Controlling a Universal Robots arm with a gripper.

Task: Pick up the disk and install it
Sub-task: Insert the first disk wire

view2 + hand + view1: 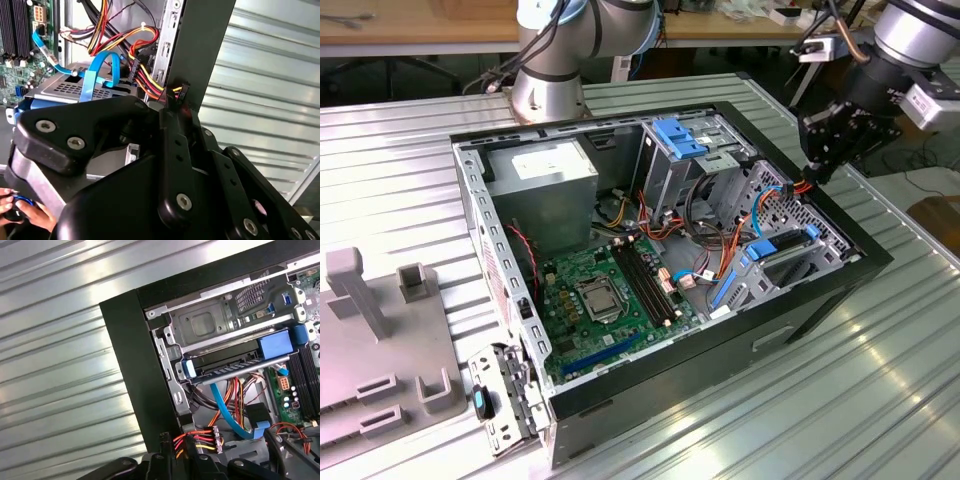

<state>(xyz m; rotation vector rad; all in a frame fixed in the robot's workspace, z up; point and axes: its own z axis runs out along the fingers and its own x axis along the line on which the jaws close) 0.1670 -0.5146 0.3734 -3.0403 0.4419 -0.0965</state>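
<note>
The disk (782, 247), dark with a bright blue carrier, lies seated in the drive bay at the exterior view's right side of the open computer case (825, 300). In the first wrist view the disk (227, 362) sits in the metal cage with blue tabs at both ends. My gripper (815, 172) hangs above the case's right wall, beyond the disk. It is shut on a power connector (202, 439) with red, orange and yellow wires. In the second wrist view the gripper (176, 102) pinches that power connector (181, 91) beside the black case wall.
Inside the case are a motherboard (605, 295), a power supply (545, 175), a light-blue latch plate (680, 135) and loose cables, among them a blue ribbon cable (227, 410). A grey fixture (380, 340) stands at the exterior view's left. A person's hand (20, 210) shows below the gripper body.
</note>
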